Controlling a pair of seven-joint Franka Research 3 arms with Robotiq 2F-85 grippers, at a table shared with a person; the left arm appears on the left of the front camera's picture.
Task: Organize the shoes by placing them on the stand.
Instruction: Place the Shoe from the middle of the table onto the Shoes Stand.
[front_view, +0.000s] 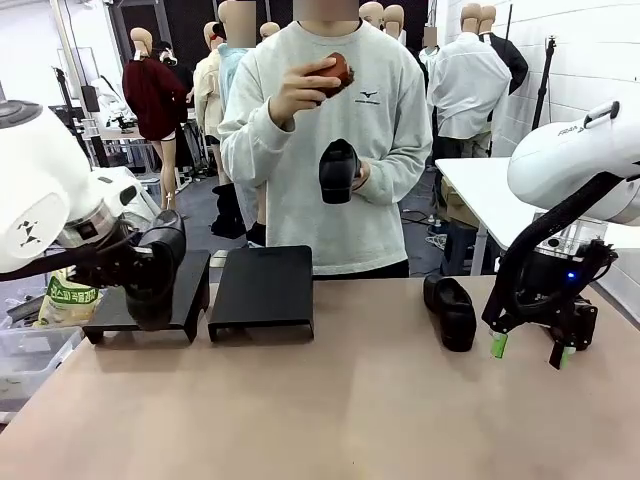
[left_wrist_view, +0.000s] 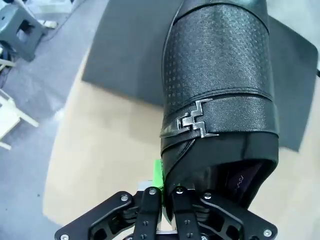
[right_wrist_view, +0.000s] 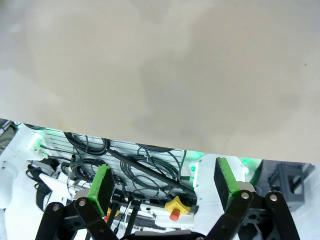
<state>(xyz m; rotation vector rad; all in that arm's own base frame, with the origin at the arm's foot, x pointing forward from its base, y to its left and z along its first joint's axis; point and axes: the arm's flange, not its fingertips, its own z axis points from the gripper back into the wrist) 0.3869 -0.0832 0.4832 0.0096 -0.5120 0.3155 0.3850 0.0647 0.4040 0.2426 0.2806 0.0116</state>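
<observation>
Black shoe (left_wrist_view: 220, 90): my left gripper (left_wrist_view: 162, 192) is clamped on its opening rim, toe pointing away from the fingers, over the stand (front_view: 195, 290).
Right gripper (right_wrist_view: 164, 182): fingers apart, near the second shoe (front_view: 452, 310) on the table (front_view: 350, 400), not touching.

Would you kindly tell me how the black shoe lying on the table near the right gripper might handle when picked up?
The shoe looks glossy, so a grip may slip on its upper. It keeps its shape unsupported, so it is probably fairly stiff. It lies low on the table, so a push would likely slide it, not roll it.
</observation>
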